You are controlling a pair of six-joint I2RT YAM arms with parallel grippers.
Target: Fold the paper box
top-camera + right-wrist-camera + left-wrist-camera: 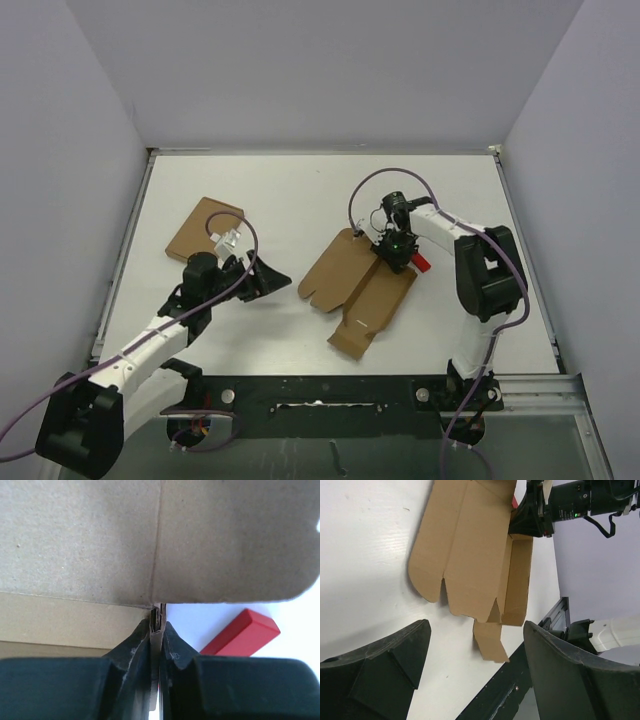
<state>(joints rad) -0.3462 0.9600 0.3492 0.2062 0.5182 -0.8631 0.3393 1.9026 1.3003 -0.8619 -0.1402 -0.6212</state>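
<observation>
I see the paper box [352, 285] lying open just right of centre on the table [300, 190]. My right gripper [396, 250] is clamped on its edge at its 1 o'clock, with a red block [421, 262] just beside. My left gripper [265, 278] hangs spread wide at its 9 o'clock, apart.

No readable text, label, brand or number shows anywhere.
</observation>
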